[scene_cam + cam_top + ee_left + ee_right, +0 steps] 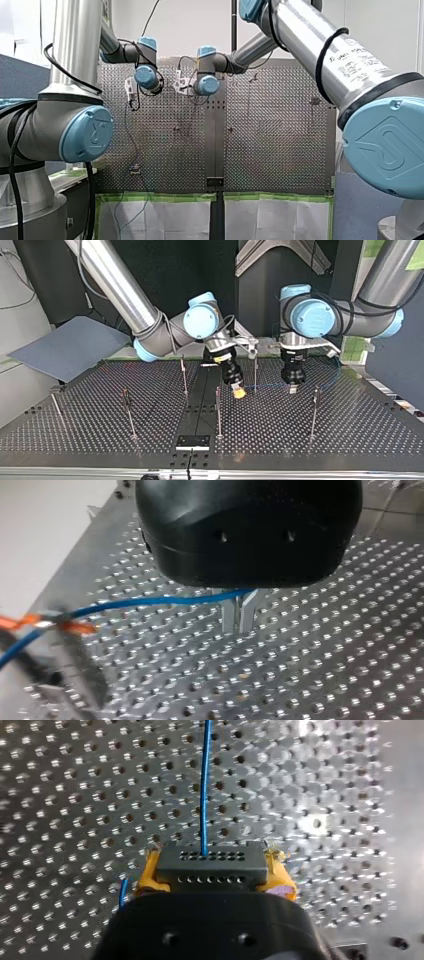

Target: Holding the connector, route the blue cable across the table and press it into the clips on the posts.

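While right fingers clamped connector | left fingers pinched blue cable | it wanted even tension, straight press onto post.

In the top view, take the middle post on the table as the dial's centre. My right gripper hangs near it at 1 o'clock, and my left gripper is at 3 o'clock of the right one. The cable spans between them, crossing another post. A third post stands at 11 o'clock of the centre, a fourth post at 9 and a fifth post at 3. A plate lies at 7 o'clock, by the table's near edge.

In the right wrist view the connector sits between the fingers, and the cable leaves it at the gripper's 12 o'clock, straight ahead. In the left wrist view the cable passes between the left gripper fingers and runs off sideways.
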`<move>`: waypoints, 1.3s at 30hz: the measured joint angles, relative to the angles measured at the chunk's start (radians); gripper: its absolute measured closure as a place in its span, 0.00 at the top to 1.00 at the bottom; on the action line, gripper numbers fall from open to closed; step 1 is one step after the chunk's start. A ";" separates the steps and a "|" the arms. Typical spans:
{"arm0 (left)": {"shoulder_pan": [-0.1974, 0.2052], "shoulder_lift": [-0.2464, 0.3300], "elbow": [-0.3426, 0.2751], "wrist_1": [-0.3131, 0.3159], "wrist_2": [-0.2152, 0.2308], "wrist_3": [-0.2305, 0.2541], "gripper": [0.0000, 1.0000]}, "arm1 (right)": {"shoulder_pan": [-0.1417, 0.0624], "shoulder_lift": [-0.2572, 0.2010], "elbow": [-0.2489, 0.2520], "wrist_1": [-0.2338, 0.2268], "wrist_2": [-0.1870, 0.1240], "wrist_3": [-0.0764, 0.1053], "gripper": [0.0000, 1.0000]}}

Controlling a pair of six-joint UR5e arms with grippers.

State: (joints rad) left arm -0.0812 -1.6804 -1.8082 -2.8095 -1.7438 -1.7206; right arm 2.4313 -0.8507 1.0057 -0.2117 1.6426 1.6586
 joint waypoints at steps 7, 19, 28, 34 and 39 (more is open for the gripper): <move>-0.017 -0.001 -0.069 0.044 -0.039 0.001 0.00 | 0.000 0.000 0.043 0.005 0.000 0.000 0.00; -0.024 -0.013 -0.169 0.134 -0.057 -0.031 0.00 | -0.005 0.000 0.088 0.023 0.002 -0.001 0.00; -0.026 -0.075 -0.175 0.155 -0.055 -0.036 0.00 | -0.015 0.000 0.163 0.024 0.007 -0.018 0.00; -0.029 -0.110 -0.186 0.167 -0.053 -0.036 0.00 | -0.019 0.000 0.203 0.022 0.009 -0.032 0.00; -0.031 -0.134 -0.210 0.202 -0.043 -0.037 0.00 | -0.022 0.001 0.230 0.019 0.011 -0.040 0.00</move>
State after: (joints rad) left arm -0.1120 -1.8146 -2.0183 -2.6074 -1.7866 -1.7578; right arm 2.4089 -0.8499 1.2361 -0.1923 1.6535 1.6186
